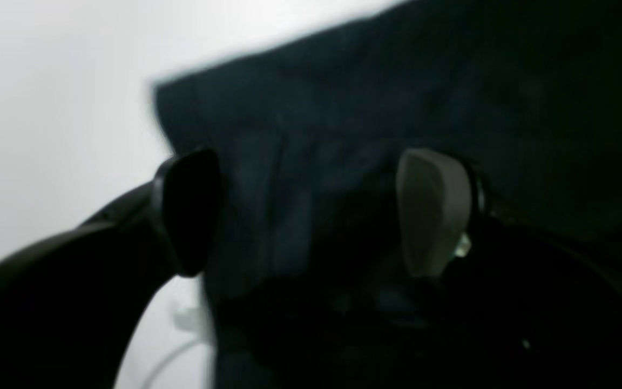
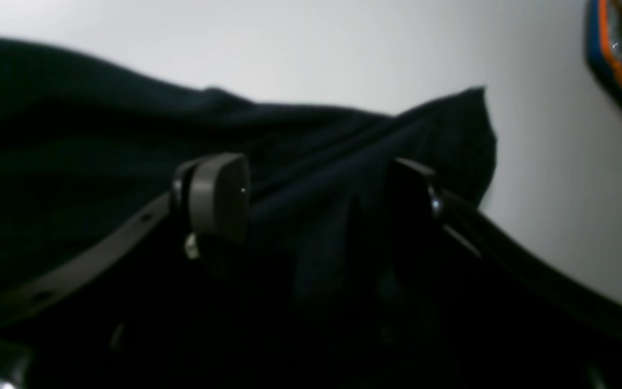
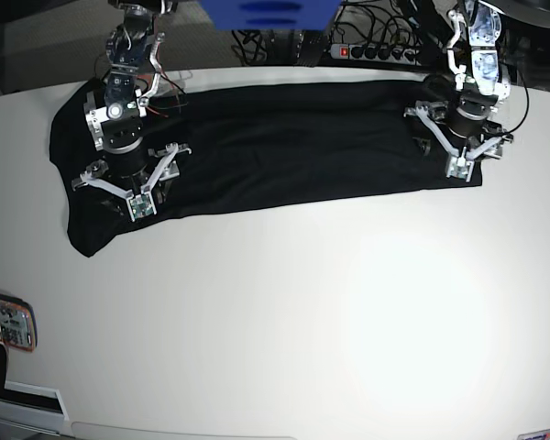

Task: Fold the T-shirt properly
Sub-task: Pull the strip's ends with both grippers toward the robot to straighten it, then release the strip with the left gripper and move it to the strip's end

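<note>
Closest to your left wrist lens, the left gripper (image 1: 311, 213) stands with fingers spread wide over the plain black cloth T-shirt (image 1: 397, 97), clasping nothing. Your right wrist view shows the right gripper (image 2: 311, 208) likewise parted and empty-handed above dark folds. Only your base view reveals the shirt stretched as a long band across the white table (image 3: 302, 321) far edge.

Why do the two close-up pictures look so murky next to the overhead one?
Left wrist view: blurred and dim, the T-shirt nearly swallowing the left pincer. Right wrist view: sharper but equally dark around the right pincer. Base view: evenly lit, with a soft bright patch on the white table.
</note>
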`<state>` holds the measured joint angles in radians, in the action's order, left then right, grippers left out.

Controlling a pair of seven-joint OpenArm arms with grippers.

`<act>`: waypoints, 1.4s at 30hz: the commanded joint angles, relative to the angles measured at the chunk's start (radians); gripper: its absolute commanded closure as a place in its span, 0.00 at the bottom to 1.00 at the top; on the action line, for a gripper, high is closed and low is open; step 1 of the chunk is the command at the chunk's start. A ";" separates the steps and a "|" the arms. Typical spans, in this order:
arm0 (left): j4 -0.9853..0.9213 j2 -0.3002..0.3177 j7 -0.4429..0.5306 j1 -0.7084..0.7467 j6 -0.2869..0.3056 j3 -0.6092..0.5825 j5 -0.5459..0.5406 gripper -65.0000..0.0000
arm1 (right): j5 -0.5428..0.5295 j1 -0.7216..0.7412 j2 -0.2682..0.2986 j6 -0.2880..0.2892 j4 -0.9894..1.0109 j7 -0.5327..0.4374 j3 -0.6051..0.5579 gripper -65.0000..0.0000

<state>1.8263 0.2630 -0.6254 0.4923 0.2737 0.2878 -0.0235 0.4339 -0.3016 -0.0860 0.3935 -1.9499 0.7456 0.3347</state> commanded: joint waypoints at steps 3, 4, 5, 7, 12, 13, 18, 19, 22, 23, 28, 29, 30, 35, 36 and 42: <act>-0.064 0.003 0.011 -0.016 0.003 -0.038 -0.010 0.25 | -0.005 0.022 0.002 -0.006 -0.012 -0.016 -0.001 0.41; -0.093 0.003 0.011 -0.031 0.002 -0.045 -0.010 0.25 | -0.007 0.022 0.002 -0.006 -0.010 -0.016 -0.001 0.41; -0.122 0.002 0.011 -0.039 0.002 -0.045 -0.011 0.25 | -0.007 0.022 0.002 -0.006 -0.007 -0.016 -0.001 0.41; -0.179 0.002 0.011 -0.043 0.002 -0.045 -0.013 0.25 | -0.007 0.022 0.002 -0.006 0.005 -0.016 0.001 0.41; -0.234 0.002 0.012 -0.048 0.002 -0.045 -0.013 0.25 | -0.008 0.086 0.004 -0.006 0.099 -0.016 -0.001 0.41; -0.234 0.002 0.012 -0.051 0.002 -0.045 -0.013 0.25 | -0.008 0.109 0.004 -0.006 0.119 -0.018 0.001 0.41; -0.299 0.009 0.012 -0.111 0.002 -0.042 -0.008 0.25 | -0.008 0.134 0.004 -0.006 0.234 -0.021 -0.001 0.41; -0.319 0.009 0.012 -0.128 0.002 -0.042 -0.006 0.25 | -0.008 0.134 0.004 -0.006 0.258 -0.021 -0.001 0.41; -0.371 0.009 0.012 -0.165 0.002 -0.045 -0.006 0.25 | -0.008 0.134 0.004 -0.006 0.323 -0.024 -0.003 0.41; -0.382 0.009 0.012 -0.175 0.003 -0.046 -0.005 0.25 | -0.008 0.134 0.004 -0.006 0.330 -0.025 -0.003 0.41; -0.419 0.015 0.012 -0.205 0.005 -0.048 -0.005 0.25 | -0.008 0.134 0.004 -0.006 0.266 -0.018 0.002 0.41; -0.426 0.028 0.012 -0.215 0.005 -0.048 -0.005 0.25 | -0.008 0.134 0.004 -0.006 0.246 -0.016 0.002 0.41; -0.442 0.038 0.012 -0.229 0.005 -0.048 -0.005 0.25 | -0.008 0.134 0.004 -0.006 0.232 -0.016 0.002 0.41; -0.497 0.081 0.012 -0.263 0.005 -0.045 -0.010 0.25 | -0.005 0.213 0.005 -0.006 0.243 -0.014 -0.004 0.41; -0.497 0.081 0.012 -0.263 0.005 -0.043 -0.010 0.25 | -0.005 0.242 0.005 -0.006 0.257 -0.014 -0.004 0.41; -0.497 0.085 0.012 -0.258 0.003 -0.043 -0.006 0.25 | -0.005 0.328 0.005 -0.006 0.415 -0.016 -0.030 0.41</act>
<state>1.3830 0.3359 -0.3870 0.1917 0.3336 0.2451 -0.1684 0.4271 0.0269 -0.0830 0.3836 -1.5227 0.7296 0.3061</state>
